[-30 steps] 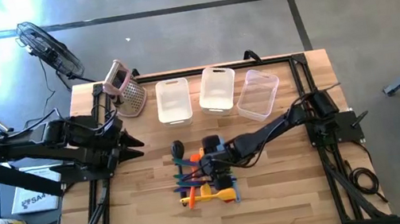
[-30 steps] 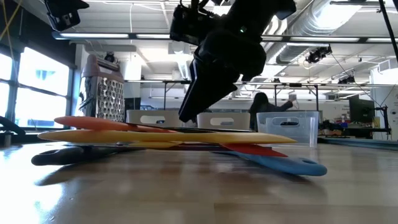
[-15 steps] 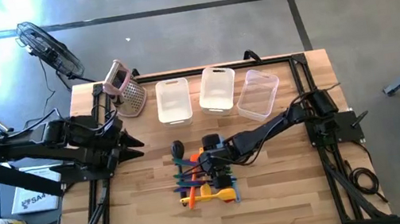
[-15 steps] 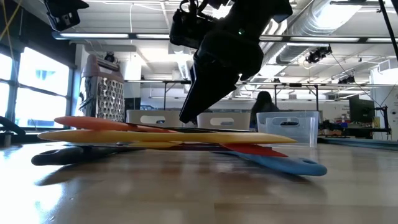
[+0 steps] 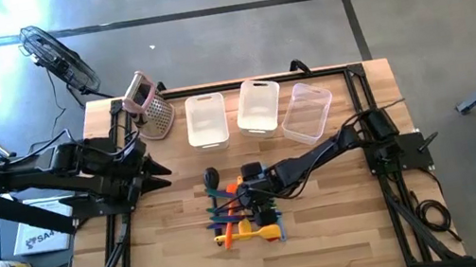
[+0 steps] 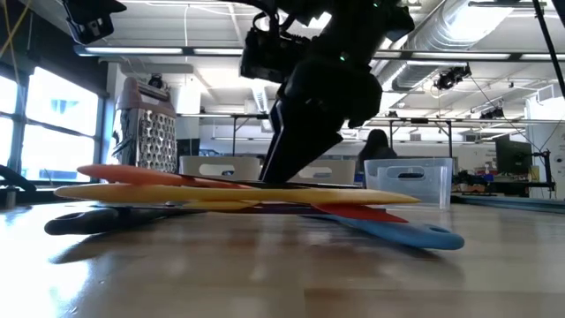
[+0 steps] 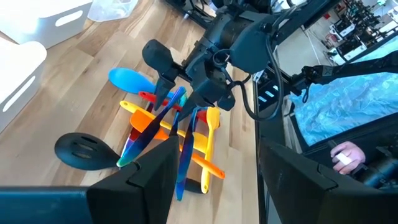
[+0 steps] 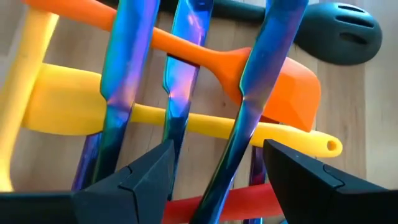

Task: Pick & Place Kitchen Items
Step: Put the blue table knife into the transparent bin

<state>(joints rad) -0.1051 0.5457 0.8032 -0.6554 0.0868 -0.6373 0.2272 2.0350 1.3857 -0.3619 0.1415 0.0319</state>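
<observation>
The kitchen items lie crossed in a pile (image 5: pixel 243 211) at the table's middle. The right wrist view shows three shiny blue-purple handles (image 8: pixel 181 93), an orange spatula (image 8: pixel 277 84), a yellow one (image 8: pixel 68 102), a red one (image 8: pixel 199 208) and a dark slotted spoon (image 8: pixel 345 25). My right gripper (image 5: pixel 249 192) is open and tilted down low over the pile (image 6: pixel 274 168). Its fingers (image 8: pixel 134 180) stand either side of two blue-purple handles. Whether they touch the pile, I cannot tell. My left gripper (image 5: pixel 166 172) waits open at the table's left.
Two white bins and one clear bin (image 5: pixel 206 119), (image 5: pixel 259 106), (image 5: pixel 307 111) stand in a row along the far edge. The metal grater with a pink handle (image 5: pixel 150 104) stands at the far left. A blue spatula (image 6: pixel 415 234) sticks out of the pile's side.
My right gripper has come down a little toward the pile. The utensils have stayed where they were.
</observation>
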